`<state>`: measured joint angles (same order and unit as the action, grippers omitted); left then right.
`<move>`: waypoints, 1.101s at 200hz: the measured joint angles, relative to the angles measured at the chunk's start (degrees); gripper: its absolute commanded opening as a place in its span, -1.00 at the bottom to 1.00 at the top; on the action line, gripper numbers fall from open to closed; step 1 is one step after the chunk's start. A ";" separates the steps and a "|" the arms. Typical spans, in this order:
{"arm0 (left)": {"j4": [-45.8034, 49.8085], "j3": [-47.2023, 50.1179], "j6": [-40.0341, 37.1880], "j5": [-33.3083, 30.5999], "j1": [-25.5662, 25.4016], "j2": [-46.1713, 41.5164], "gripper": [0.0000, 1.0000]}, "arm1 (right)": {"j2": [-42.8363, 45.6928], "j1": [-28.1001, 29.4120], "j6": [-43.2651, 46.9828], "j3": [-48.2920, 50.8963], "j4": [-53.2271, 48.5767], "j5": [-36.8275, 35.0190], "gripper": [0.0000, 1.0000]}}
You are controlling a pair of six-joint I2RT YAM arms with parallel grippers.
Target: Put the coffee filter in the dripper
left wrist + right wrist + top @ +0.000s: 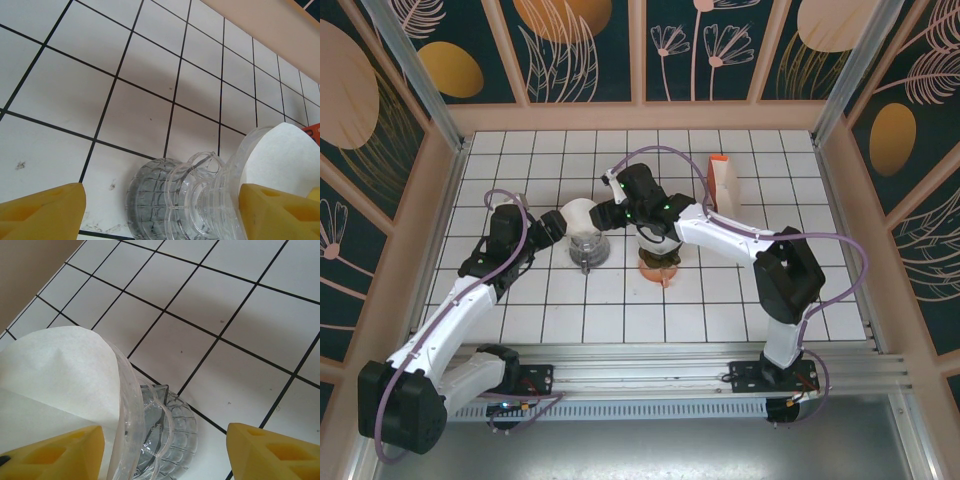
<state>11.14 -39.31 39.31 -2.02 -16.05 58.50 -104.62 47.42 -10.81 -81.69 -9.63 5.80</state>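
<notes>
Right wrist: filter (pixel 55 370) in dripper (pixel 155 420), between spread right hand (pixel 165 442).

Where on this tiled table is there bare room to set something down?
Free: the near tiles of the table by the front rail, and the back-left corner. Crowded: the middle, around the dripper, paper filter and orange piece.
</notes>
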 measured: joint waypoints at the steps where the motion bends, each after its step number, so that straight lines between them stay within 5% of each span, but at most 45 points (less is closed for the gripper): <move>1: -0.02 0.00 0.00 0.00 0.00 0.00 0.61 | 0.02 0.00 0.00 0.00 0.00 0.00 0.33; 220: -0.44 0.33 0.02 0.00 0.00 -0.02 0.65 | 2.99 1.70 0.00 3.13 0.63 -3.02 0.33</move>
<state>10.70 -38.98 39.33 -2.02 -16.05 58.48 -101.62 49.12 -10.81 -78.56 -8.99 2.79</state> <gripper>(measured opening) 0.823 0.660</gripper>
